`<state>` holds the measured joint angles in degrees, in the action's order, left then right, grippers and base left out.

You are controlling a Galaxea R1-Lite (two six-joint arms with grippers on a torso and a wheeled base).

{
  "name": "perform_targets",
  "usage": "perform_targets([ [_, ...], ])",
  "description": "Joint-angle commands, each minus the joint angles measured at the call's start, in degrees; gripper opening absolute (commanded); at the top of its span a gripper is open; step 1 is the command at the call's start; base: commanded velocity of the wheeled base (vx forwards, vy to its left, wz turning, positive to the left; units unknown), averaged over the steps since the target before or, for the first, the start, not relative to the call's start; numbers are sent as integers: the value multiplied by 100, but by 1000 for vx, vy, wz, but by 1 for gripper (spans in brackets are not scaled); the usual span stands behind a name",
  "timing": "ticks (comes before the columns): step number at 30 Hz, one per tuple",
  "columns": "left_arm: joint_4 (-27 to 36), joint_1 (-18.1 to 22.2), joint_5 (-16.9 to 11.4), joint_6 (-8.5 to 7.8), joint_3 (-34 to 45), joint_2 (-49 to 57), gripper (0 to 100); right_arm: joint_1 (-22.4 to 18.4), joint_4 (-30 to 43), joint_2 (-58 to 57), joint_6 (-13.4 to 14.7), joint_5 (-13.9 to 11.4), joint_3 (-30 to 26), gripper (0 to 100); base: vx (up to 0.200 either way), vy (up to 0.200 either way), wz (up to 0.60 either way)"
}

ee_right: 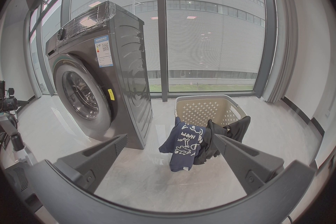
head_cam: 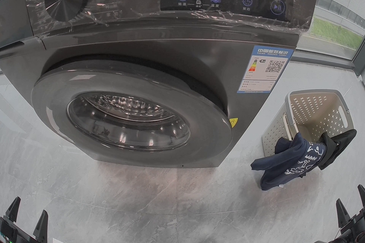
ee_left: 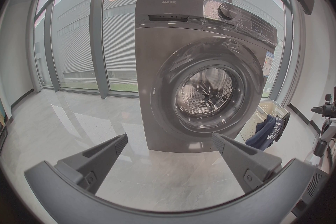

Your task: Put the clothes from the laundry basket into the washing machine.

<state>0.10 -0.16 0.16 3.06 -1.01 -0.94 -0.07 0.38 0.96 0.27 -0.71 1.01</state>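
Note:
The grey washing machine (head_cam: pixel 152 65) stands in front of me with its round glass door (head_cam: pixel 129 118) shut. To its right on the floor sits the beige laundry basket (head_cam: pixel 315 111). A navy printed shirt (head_cam: pixel 292 164) and a black garment (head_cam: pixel 338 145) hang over its front rim. My left gripper (head_cam: pixel 29 209) is low at the near left, open and holding nothing. My right gripper (head_cam: pixel 349 196) is low at the near right, short of the basket, also open with nothing in it. The left wrist view faces the door (ee_left: pixel 206 95); the right wrist view faces the basket (ee_right: pixel 210 107) and the shirt (ee_right: pixel 185 144).
Grey tiled floor (head_cam: pixel 133 194) lies open between me, the machine and the basket. Tall windows (ee_right: pixel 210 25) run behind the machine and basket. A white wall (ee_right: pixel 311 60) closes the room beyond the basket.

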Motion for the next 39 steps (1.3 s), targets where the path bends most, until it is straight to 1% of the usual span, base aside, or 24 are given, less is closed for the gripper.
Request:
perform_targets([
  [1,-1,-2,2,2,92,41,100,-1,-3,-96,0,0,-92,100,0,0,0],
  [4,-1,-2,2,2,92,41,100,-1,-3,-96,0,0,-92,100,0,0,0],
  [10,-1,-2,2,2,92,41,100,-1,-3,-96,0,-8,-92,100,0,200,0],
  [17,-1,-2,2,2,92,41,100,-19,-3,-88,0,36,-92,100,0,0,0],
  [23,-1,-2,2,2,92,41,100,-10,-3,-96,8,36,-92,100,0,0,600],
  [39,-1,-2,2,2,92,41,100,-1,-3,-96,8,27,-92,100,0,0,0],
])
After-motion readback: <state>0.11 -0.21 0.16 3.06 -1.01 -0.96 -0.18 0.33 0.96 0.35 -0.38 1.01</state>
